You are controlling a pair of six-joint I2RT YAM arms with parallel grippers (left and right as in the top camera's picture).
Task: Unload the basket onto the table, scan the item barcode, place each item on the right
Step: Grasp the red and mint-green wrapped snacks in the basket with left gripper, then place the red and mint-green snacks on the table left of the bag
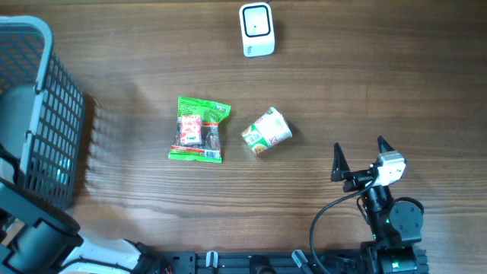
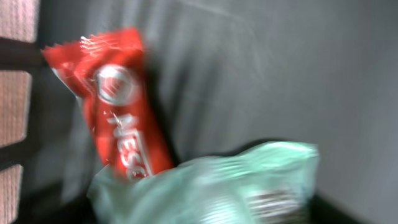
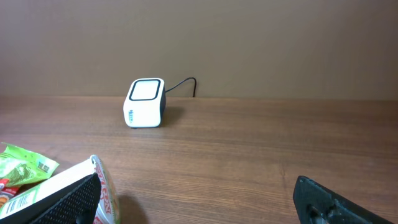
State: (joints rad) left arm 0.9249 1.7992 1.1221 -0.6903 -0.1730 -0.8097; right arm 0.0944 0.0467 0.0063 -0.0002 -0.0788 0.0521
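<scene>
The right tool (image 1: 358, 144) is held wide open with nothing between its fingers, well above the near right of the tabletop (image 1: 396, 76). The cup (image 1: 267, 132) is taken as the likeliest item to be scanned: it lies on its side to the left of that tool and a little farther out, apart from it. Its long axis is set obliquely across the tabletop. The packet (image 1: 199, 129) lies flat just to the left of the cup, long axis running near to far.

The scanner (image 1: 256, 29) stands at the far edge, well apart from both, almost straight out beyond the cup.

The right arm is judged clearly nearer to the cup. The left arm (image 1: 34, 236) is at the basket (image 1: 46, 114); a blurred red wrapper (image 2: 121, 106) and a pale bag (image 2: 211, 186) are shown by its camera. The left tool is mostly open; whether its opening is changing cannot be told.
</scene>
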